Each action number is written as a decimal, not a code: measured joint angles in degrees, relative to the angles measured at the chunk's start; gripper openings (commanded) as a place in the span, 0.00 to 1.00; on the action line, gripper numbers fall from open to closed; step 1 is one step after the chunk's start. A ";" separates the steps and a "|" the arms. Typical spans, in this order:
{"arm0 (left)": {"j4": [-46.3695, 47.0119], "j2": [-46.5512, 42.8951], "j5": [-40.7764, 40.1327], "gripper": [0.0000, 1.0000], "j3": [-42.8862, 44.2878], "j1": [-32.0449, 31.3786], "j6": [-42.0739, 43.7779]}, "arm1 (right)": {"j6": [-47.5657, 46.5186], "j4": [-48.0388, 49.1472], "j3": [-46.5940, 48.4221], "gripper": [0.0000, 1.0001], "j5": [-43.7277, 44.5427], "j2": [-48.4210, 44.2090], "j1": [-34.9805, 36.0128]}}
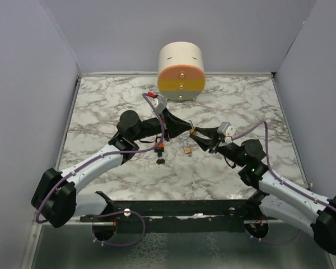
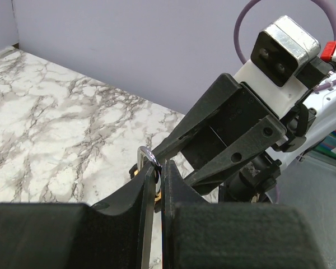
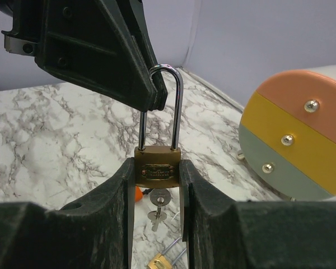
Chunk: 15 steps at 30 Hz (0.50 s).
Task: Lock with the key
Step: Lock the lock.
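**Top view.** The left arm reaches from the lower left of the frame to the centre. The left gripper [image 1: 188,129] meets the right gripper [image 1: 197,136] just right of centre, above the table [image 1: 101,106]. The padlock [image 1: 192,133] sits between the two, clear of the table. A small orange part [image 1: 160,147] and a second padlock [image 1: 187,149] lie on the table just below the grippers. A drum [image 1: 181,72] with orange, yellow and grey bands stands at the upper centre, against the back wall. The right arm enters from the lower right.

**Left wrist view.** The jaws of the left gripper [image 2: 157,174] stand narrow, pinched on the shackle [image 2: 147,153]. The right gripper [image 2: 173,151] points in from the upper right, touching the same spot.

**Right wrist view.** The left gripper [image 3: 153,98] comes down from the upper left and clamps the left leg of the shackle [image 3: 178,106]. The jaws of the right gripper [image 3: 157,171] hold the brass body of the padlock [image 3: 157,164] by its two sides, upright. A key [image 3: 158,200] shows just below the body. Whether it sits in the keyhole cannot be told. The drum [image 3: 294,151] fills the right of the frame.
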 measured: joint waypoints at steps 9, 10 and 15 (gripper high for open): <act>-0.72 -1.14 -0.96 0.03 0.00 -0.37 1.51 | -0.85 -1.46 -0.02 0.01 0.96 -2.62 0.61; -0.66 -1.14 -0.94 0.03 0.00 -0.37 1.53 | -0.83 -1.66 -0.02 0.01 1.09 -2.89 0.70; -0.59 -1.16 -0.94 0.03 0.00 -0.37 1.88 | -0.70 -1.95 -0.02 0.01 1.64 -3.21 0.81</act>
